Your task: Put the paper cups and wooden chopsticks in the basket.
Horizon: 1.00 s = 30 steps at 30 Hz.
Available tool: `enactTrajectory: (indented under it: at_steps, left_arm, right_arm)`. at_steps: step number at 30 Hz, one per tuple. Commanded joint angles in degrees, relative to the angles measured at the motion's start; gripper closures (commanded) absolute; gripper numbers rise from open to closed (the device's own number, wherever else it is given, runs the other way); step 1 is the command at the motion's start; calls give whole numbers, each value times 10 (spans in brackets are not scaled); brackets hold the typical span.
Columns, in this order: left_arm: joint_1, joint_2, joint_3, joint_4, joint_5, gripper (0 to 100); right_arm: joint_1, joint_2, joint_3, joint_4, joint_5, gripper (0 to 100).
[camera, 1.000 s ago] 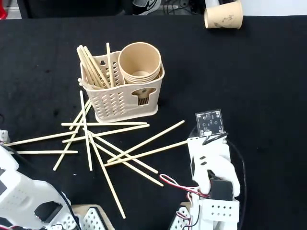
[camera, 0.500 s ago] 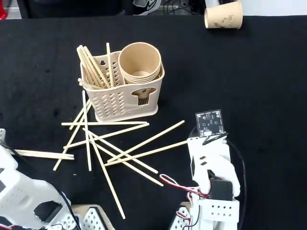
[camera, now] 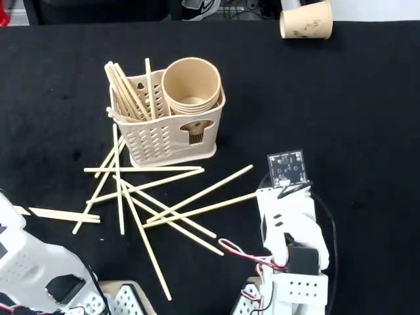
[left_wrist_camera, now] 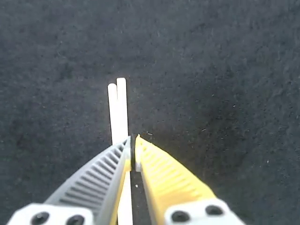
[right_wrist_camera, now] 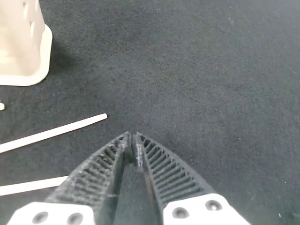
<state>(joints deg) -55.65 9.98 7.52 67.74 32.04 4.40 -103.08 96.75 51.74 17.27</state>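
Wood below: two pale wooden chopsticks (left_wrist_camera: 117, 110) together under shut, empty left pincer (left_wrist_camera: 132, 140), likely for one trip to beige slotted basket (camera: 161, 139); right pincer (right_wrist_camera: 131, 139) clenched, empty.

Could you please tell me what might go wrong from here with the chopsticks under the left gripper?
1. The left gripper is shut and empty above two chopsticks lying side by side; one could slip out during a later lift.
2. Their ends sit close to the loose chopsticks crossed on the table, so a low sweep might snag and scatter them.
3. The basket compartment beside the cups already holds leaning sticks, which could block the new pair.
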Motion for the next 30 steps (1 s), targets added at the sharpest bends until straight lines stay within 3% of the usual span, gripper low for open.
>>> enactTrajectory:
  at_steps: [1,5,7,14,17,25,30]
  left_arm:
    - [0,-7,33,-7,-7,888]
    - [0,-7,73,-25,-8,694]
    - [-2,-6,93,-60,-8,653]
    - [-7,29,162,-161,-55,772]
    - [-27,53,155,-161,-60,839]
    - [-35,76,125,-159,-60,884]
    - [-3,33,91,-124,-59,970]
  right_arm:
    - [5,-40,-2,3,4,983]
    - [5,-40,-2,3,4,983]
    - [5,-40,-2,3,4,983]
    - [5,-40,-2,3,4,983]
    - [5,-40,-2,3,4,983]
    - [5,-40,-2,3,4,983]
    - [5,-40,-2,3,4,983]
